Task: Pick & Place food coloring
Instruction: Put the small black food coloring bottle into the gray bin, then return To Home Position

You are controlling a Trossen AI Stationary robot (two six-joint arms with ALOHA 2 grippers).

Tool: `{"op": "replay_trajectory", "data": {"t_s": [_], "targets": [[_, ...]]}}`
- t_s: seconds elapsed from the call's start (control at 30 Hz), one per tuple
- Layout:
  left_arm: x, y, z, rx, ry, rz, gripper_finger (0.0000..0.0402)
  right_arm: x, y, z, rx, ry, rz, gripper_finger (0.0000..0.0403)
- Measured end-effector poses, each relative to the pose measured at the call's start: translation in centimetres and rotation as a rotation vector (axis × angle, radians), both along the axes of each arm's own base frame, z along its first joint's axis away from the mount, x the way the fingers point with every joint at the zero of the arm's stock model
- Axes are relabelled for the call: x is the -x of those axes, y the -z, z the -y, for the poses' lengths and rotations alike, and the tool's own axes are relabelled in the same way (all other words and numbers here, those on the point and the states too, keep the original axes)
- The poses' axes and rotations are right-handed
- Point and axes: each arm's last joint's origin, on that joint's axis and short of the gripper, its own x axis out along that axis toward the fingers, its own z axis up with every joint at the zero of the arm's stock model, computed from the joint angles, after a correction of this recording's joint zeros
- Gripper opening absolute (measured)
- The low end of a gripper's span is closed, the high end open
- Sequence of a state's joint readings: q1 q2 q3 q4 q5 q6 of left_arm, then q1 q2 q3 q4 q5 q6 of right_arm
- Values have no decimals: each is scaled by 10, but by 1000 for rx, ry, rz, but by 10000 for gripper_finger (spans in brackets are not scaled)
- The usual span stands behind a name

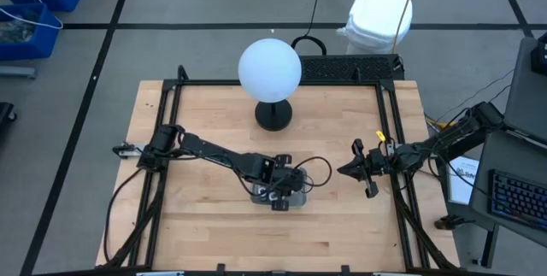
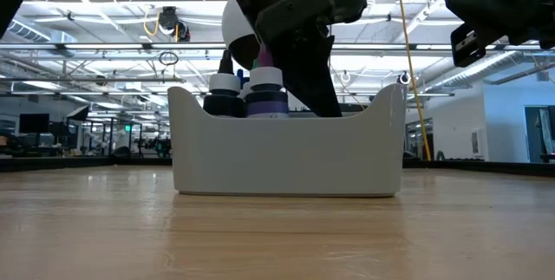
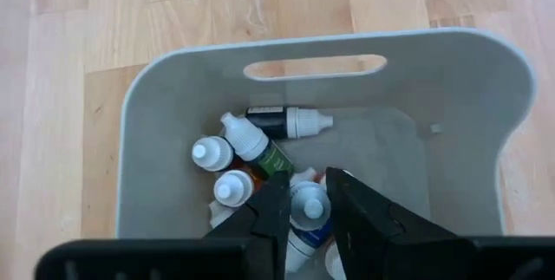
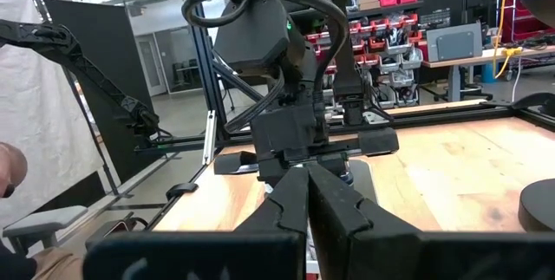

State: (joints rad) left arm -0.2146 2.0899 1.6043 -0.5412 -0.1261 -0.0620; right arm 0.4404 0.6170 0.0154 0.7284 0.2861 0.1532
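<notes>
Several small food coloring bottles [image 3: 251, 141] with white caps lie and stand inside the grey tray [image 3: 173, 98], crowded toward one end. The tray rests flat on the wooden table [image 1: 214, 225]. My left gripper [image 3: 308, 219] reaches down into the tray [image 1: 256, 192] and is part open around one white-capped bottle [image 3: 308, 204]. In the low view, two capped bottles [image 2: 264, 89] show above the tray wall [image 2: 286, 150] under the dark gripper. My right gripper [image 1: 355, 171] hangs shut above the table's right side, touching nothing. My left gripper holds its two fingers [image 3: 270, 215] part open around one bottle, on its sides just below the white cap [image 3: 305, 195]. The fingers slant down from above. The bottle stands cap up among the others in the tray; its lower end is hidden by the fingers and neighbouring bottles.
A big white globe [image 1: 269, 67] on a black base [image 1: 273, 115] stands behind the tray at the table's far middle. A black frame [image 1: 385, 139] runs along the table's sides. Bare wood lies in front of and left of the tray.
</notes>
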Motion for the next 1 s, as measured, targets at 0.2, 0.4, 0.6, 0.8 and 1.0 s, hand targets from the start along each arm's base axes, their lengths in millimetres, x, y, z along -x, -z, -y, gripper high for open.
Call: {"op": "replay_trajectory", "data": {"t_s": [0.2, 0.4, 0.6, 0.8, 1.0], "targets": [[-1, 0, 1, 30, 15, 8, 100, 0, 0, 0, 0, 0, 0, 0], [-2, 0, 1, 30, 16, 12, 101, 0, 0, 0, 1, 0, 0, 0], [-2, -12, 2, 8, 72, 33, 101, 0, 0, 0, 0, 1, 0, 0], [21, -102, 18, -24, 171, 158, 94, 0, 1, 0, 3, 0, -6, 0], [105, -195, 29, -161, 187, 312, 21, 0, 1, 0, 4, 0, -7, 0]]}}
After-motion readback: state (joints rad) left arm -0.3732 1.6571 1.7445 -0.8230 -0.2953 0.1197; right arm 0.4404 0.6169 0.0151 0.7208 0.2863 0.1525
